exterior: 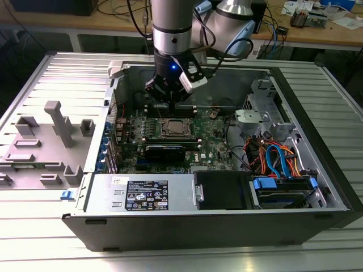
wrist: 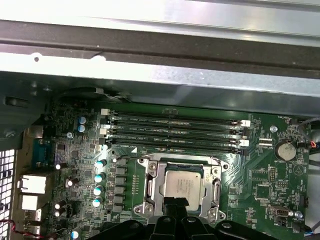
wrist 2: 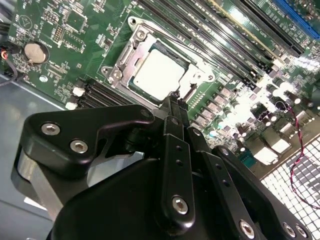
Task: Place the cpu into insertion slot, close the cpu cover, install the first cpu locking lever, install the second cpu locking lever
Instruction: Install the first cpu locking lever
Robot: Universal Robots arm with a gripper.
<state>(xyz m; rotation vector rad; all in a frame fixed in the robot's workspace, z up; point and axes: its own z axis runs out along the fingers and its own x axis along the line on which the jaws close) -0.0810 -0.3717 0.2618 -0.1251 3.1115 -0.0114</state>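
The ribbed metal desk [exterior: 34, 249] carries an open case [exterior: 227, 226] laid on its side, so the board [exterior: 215, 144] faces up and the arm can reach straight down to the slot [wrist 2: 171, 51] at mid-board.

My tool [wrist 2: 175, 96] hangs just above the slot's edge, between the two banks of memory rails. Its fingers are drawn together at the tips, and I can make out nothing clamped between them. That stance, I'd judge, suits pressing or nudging better than carrying.

The cover [wrist 2: 125, 55] looks folded down flat over the slot, its window framing the chip, which would be what keeps the chip seated.

The cpu [wrist 2: 159, 74] lies square and level inside the slot, silvery top up. It is beside and below the tool's tips and apart from them.

A thin wire lever [wrist 2: 165, 37] runs along the slot's side towards one bank of memory rails. I cannot tell whether it is latched.
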